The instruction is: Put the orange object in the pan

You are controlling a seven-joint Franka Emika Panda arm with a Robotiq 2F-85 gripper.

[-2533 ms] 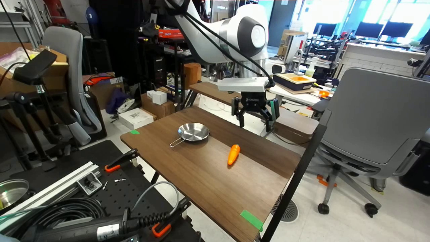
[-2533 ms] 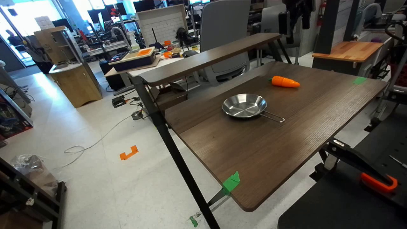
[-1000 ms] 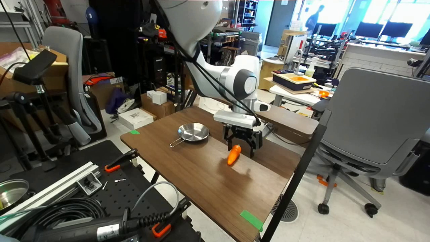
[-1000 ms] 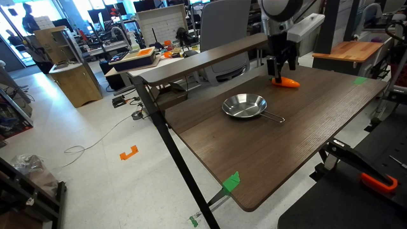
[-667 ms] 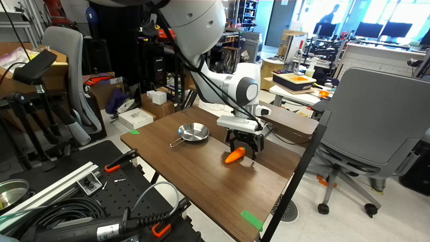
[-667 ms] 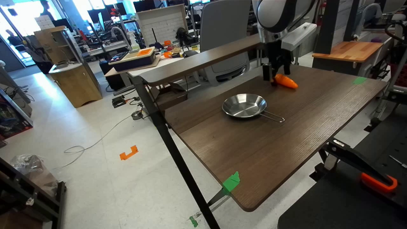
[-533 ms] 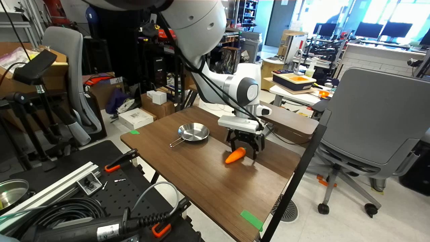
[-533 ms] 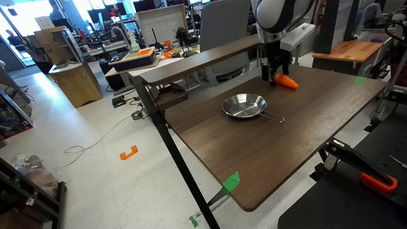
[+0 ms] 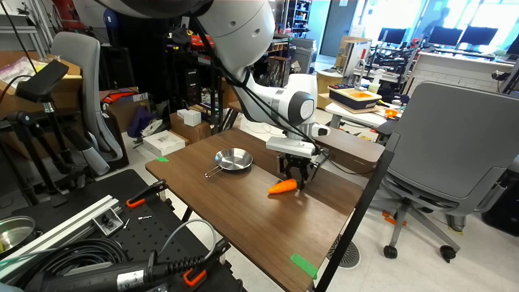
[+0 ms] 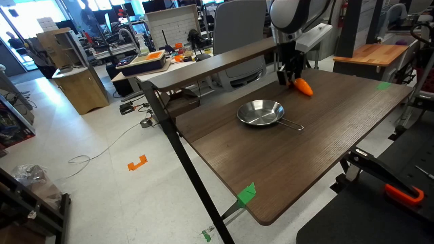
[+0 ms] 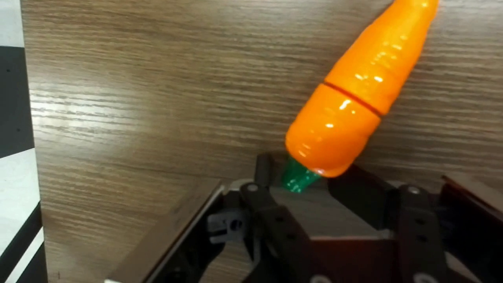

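Observation:
The orange object, a carrot with a green stem (image 11: pixel 299 177), lies on the brown table in both exterior views (image 9: pixel 282 186) (image 10: pixel 303 86). In the wrist view its orange body (image 11: pixel 353 94) slants toward the upper right. My gripper (image 11: pixel 304 169) is low at its thick end, fingers drawn partway together. The stem sits between them; a narrow gap shows beside the left finger (image 11: pixel 263 169), while the carrot's base covers part of the right fingertip. Firm contact cannot be judged. The silver pan (image 9: pixel 234 158) (image 10: pixel 261 113) stands apart on the table, with nothing in it.
A raised shelf (image 10: pixel 220 64) runs along the table's edge behind the gripper. Green tape (image 9: pixel 304 265) marks table corners. A black cart (image 9: pixel 142 227) with tools and cables stands alongside, and a grey chair (image 9: pixel 450 138) is beyond.
My arm has come down from above onto the carrot's thick end. Over the last half second the fingers have drawn closer together, and the carrot has turned a little on the table.

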